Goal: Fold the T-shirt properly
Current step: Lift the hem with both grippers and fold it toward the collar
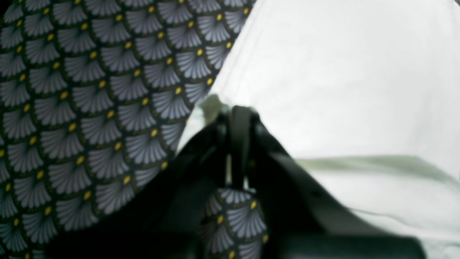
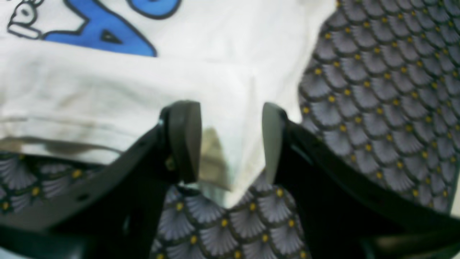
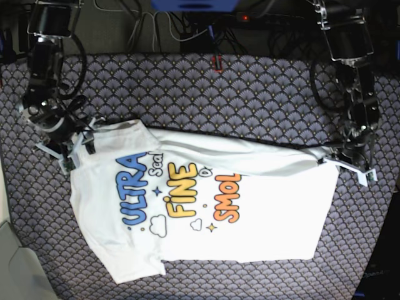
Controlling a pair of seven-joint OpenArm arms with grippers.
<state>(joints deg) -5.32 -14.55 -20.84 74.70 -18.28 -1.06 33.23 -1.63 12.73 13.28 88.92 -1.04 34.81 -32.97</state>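
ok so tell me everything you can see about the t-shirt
The T-shirt is white, soft cloth, print side up, reading ULTRA, FINE, SMOL in blue, yellow, orange. It lies across the patterned tablecloth, its far edge folded into a long ridge. The left gripper pinches one end; the right gripper stands open around a corner.

T-shirt [image 3: 206,206] lies spread on the table [image 3: 250,94], print up | in the base view, right tool [image 3: 75,149] at the T-shirt's upper-left corner, its jaws either side of the cloth edge | left tool [image 3: 340,159] at the T-shirt's upper-right corner, on a bunched fold | cables [image 3: 156,31] behind the T-shirt, beyond the table's far edge
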